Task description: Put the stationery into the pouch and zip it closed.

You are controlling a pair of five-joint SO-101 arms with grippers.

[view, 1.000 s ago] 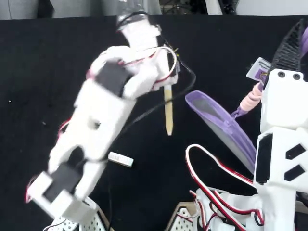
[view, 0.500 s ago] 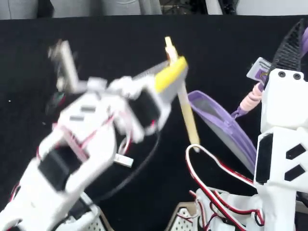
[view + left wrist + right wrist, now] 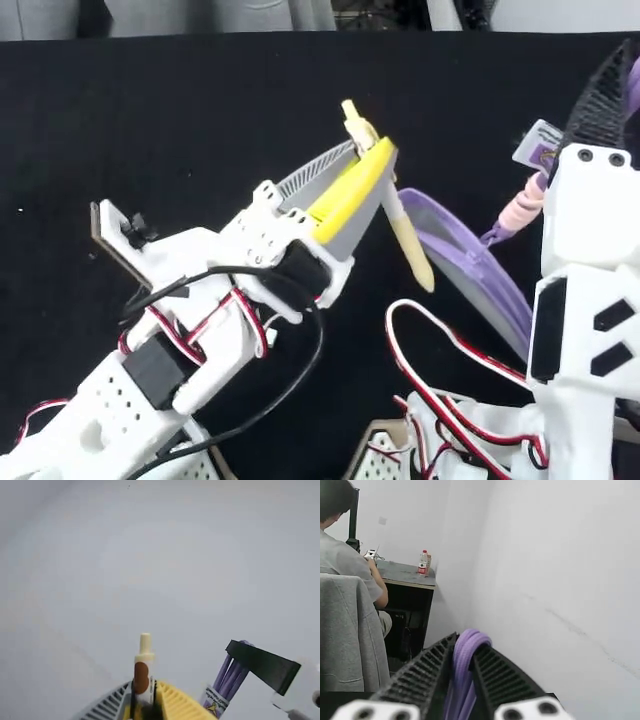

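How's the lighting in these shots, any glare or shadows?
High view: even light, no glare; the cream plastic pen stands out against the black tablecloth. Left wrist view: bright plain wall behind it. Right wrist view: soft light, no hard shadows on the purple pouch.

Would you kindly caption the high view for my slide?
Left gripper holds a pen near the purple pouch gripped by the right gripper.
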